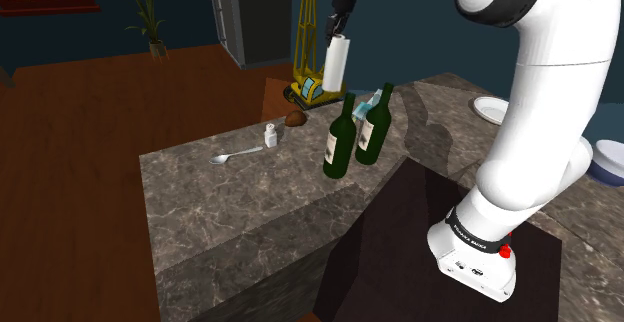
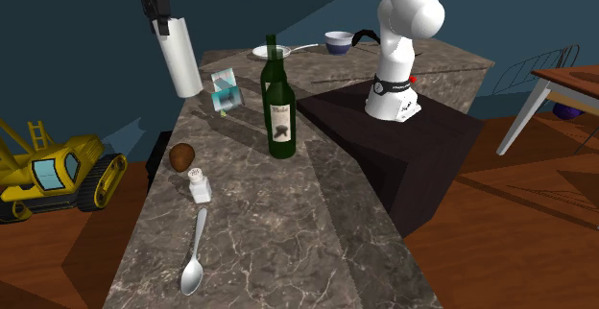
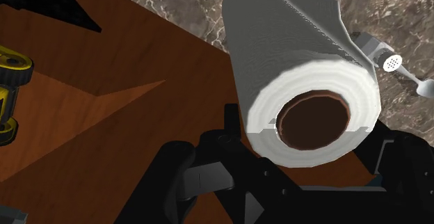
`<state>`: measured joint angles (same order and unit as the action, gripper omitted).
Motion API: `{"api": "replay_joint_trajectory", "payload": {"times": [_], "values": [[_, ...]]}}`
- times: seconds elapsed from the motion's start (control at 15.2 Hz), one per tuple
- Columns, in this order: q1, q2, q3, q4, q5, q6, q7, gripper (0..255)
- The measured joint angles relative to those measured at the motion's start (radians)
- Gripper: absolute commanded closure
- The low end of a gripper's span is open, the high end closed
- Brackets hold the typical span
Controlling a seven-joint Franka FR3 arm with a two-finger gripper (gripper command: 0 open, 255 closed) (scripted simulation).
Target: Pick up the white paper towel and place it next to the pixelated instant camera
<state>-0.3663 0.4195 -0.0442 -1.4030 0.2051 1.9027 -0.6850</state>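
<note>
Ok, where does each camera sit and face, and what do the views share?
Shoulder view: behind the stand, looking down the counter; white arm at its right.
Second exterior view: at the counter's far end, facing back toward the arm.
Wrist view: mounted by the gripper, looking along it at counter edge and floor.
Shared: the paper towel roll, held aloft.

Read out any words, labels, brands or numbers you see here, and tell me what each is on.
Nothing reads clearly.
Wine bottle labels: print too blurred to read.
Black band at the arm's foot: white lettering too small to read.
</note>
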Motion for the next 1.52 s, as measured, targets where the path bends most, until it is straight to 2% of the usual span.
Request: {"api": "replay_joint_trajectory", "payload": {"times": [1.52], "values": [[0.001, 0.075, 0.009, -0.196, 0.028, 0.266, -0.055, 255]]}}
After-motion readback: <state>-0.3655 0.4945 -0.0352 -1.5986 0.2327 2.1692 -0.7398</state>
